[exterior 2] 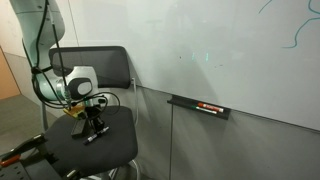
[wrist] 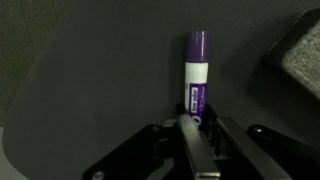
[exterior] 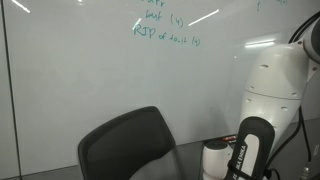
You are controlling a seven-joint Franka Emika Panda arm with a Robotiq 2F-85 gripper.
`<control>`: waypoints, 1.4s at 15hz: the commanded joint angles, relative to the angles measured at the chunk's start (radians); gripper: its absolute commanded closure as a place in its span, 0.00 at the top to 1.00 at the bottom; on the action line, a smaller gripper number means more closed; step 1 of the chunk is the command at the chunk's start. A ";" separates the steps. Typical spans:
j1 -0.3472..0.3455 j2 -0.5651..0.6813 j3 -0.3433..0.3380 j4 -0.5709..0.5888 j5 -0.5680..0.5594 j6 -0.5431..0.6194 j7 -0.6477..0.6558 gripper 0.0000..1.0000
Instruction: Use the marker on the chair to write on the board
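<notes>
Tool (wrist: 202, 128) at purple-capped marker (wrist: 197, 75), colour plain only in wrist view.

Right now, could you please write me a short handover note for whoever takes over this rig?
Gripper: low over the chair seat, jaws closed on the middle of the marker.
Marker: lying flat on the seat.
Board: carries faint green writing.
Done: approach, grasp. Left: lift, write on the board.
</notes>
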 commanded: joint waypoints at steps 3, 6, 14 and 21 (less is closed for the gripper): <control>-0.009 -0.113 -0.022 -0.009 -0.036 -0.163 -0.042 0.09; -0.051 -0.198 -0.025 0.009 -0.093 -0.317 -0.066 0.09; -0.246 -0.386 0.035 0.107 -0.240 -0.659 -0.142 0.09; -0.366 -0.470 0.092 0.213 -0.290 -0.677 -0.264 0.09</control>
